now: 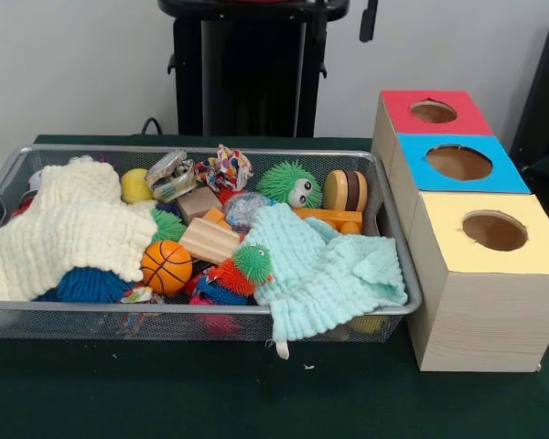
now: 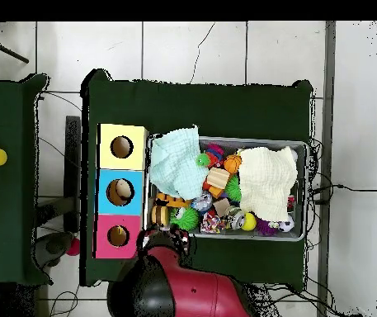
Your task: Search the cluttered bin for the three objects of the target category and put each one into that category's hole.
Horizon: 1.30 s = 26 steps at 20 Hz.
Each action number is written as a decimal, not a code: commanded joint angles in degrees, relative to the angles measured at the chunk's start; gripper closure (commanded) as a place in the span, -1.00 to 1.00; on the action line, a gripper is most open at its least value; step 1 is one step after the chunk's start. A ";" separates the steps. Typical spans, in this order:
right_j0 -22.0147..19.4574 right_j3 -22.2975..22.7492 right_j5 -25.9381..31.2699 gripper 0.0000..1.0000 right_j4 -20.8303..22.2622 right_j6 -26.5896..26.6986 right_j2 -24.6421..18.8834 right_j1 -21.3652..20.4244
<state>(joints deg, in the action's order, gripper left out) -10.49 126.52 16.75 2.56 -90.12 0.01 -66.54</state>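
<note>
My arm (image 2: 171,285) sits drawn back at the base; pincer visible in both views, open and empty. Bin (image 1: 201,309) full on the table (image 1: 256,393). Knotted fabric ball (image 1: 223,168) lies against the bin's robot-side rim, nearest the arm, no clear long axis. Yellow box hole (image 1: 494,230) empty, farthest from the robot. Overhead shows the arm; front view shows only a bit of it.
</note>
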 commanded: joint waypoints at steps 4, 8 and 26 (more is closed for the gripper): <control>-2.03 0.48 -10.20 -1.00 6.35 -6.79 -0.95 8.77; -3.80 0.91 -12.56 -1.00 7.81 -6.39 -2.04 10.41; -13.01 -0.34 -19.64 -1.00 19.60 -4.82 -3.72 20.41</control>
<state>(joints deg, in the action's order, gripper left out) -22.69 126.46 2.07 17.03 -90.12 -0.60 -51.72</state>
